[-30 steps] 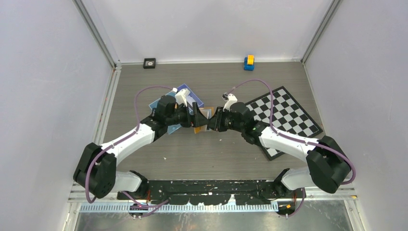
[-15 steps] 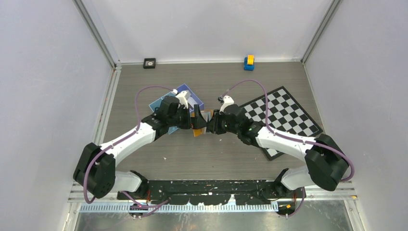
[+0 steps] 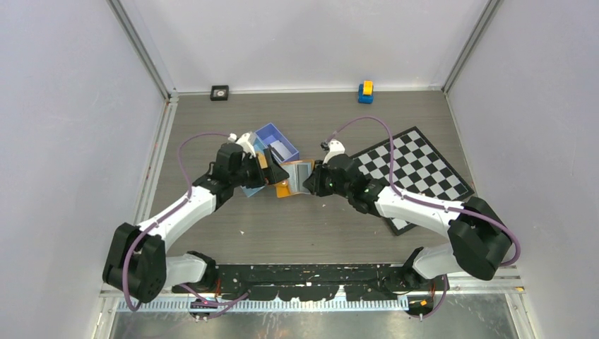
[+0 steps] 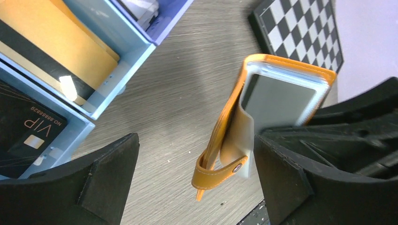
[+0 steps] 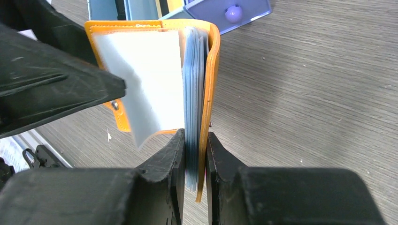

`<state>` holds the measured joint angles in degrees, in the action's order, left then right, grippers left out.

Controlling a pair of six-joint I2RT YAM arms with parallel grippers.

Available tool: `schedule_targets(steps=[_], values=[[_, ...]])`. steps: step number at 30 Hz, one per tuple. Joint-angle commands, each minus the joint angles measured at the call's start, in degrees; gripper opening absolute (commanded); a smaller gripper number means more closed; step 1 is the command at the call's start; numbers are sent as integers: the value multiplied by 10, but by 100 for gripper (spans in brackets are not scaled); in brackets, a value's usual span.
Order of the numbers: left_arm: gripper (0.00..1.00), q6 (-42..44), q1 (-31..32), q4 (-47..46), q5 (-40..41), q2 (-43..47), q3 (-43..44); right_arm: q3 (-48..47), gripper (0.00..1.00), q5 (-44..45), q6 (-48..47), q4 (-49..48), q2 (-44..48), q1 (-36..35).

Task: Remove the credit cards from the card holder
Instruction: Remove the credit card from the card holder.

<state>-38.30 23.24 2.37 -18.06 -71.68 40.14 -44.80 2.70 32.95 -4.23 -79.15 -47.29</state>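
Observation:
The orange card holder [image 3: 292,178] hangs above the table, folded open. My right gripper [image 3: 309,181] is shut on its lower edge, pinching the orange cover [image 5: 212,70] together with a stack of pale blue sleeves [image 5: 191,79]. One pale leaf [image 5: 141,79] stands apart to the left. A grey credit card [image 4: 277,101] shows inside a clear sleeve. My left gripper [image 3: 277,174] is open wide, and the holder's snap strap [image 4: 220,176] hangs between its fingers close to the right finger [image 4: 281,173]; I cannot tell if they touch.
The blue tray [image 3: 267,131] sits just behind the left gripper and holds a gold card [image 4: 56,42], a black VIP card [image 4: 28,126] and a white one. A checkerboard mat [image 3: 417,169] lies to the right. A yellow-and-blue toy [image 3: 365,90] and a small black object [image 3: 220,92] sit at the back wall.
My left gripper has opened slightly wider and drawn back to the left, away from the right gripper. The card holder stays in the right gripper, which shifted slightly left.

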Motion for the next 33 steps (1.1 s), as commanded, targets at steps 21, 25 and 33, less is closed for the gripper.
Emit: schedule_targets(steps=[21, 25, 33], values=[[54, -11, -12, -53, -57, -19, 16, -44, 1, -7, 4, -20, -10, 4], [44, -16, -12, -60, -77, -36, 19, -45, 1, -18, 5, -22, -13, 4], [49, -36, -12, -124, -144, -53, 12, -54, 1, -119, 11, -49, -30, 4]])
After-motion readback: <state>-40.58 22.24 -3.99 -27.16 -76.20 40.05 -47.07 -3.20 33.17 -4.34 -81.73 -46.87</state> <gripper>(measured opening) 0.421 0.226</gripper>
